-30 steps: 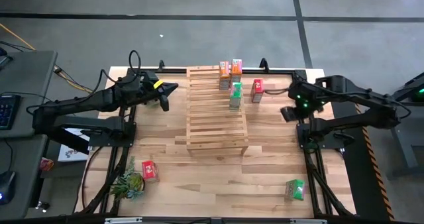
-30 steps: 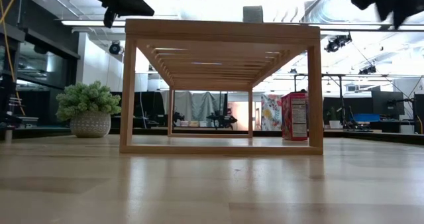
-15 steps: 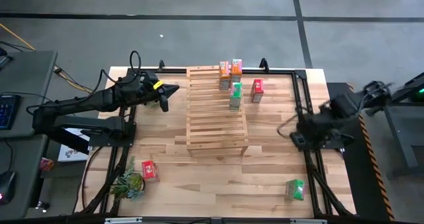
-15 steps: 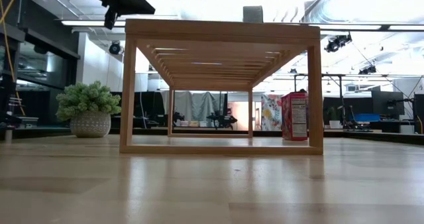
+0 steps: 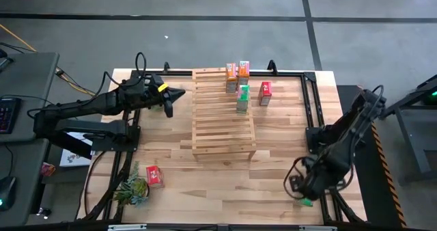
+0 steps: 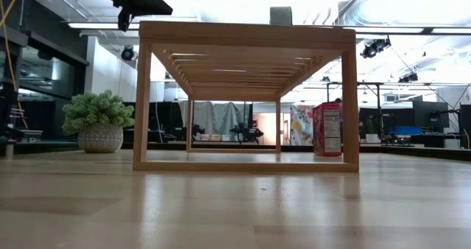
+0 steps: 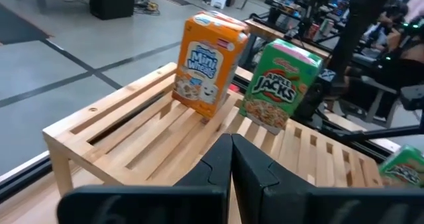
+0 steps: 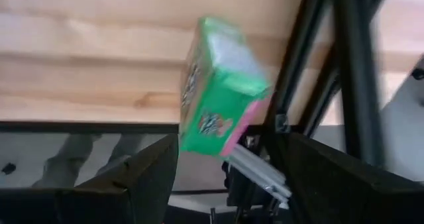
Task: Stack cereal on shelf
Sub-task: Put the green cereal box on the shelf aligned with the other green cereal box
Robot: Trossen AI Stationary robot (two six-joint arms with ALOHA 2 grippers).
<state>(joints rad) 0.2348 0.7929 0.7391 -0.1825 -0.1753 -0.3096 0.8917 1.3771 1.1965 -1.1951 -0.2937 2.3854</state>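
Reading "Mini Wheats" (image 7: 209, 63) and "Apple Jacks" (image 7: 279, 86).

A robotics lab: framed test table (image 5: 273, 190), concrete floor, workstations behind

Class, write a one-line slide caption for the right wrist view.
Right gripper, fingers open, above a green cereal box near the table's edge.

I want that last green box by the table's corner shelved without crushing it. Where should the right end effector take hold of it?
Probably across the two broad faces of the green box, near its upper half, coming down from above. It stands upright near the table's frame, so a sideways approach there looks cramped. The right end effector is open above it, fingers wide enough for the thin dimension.
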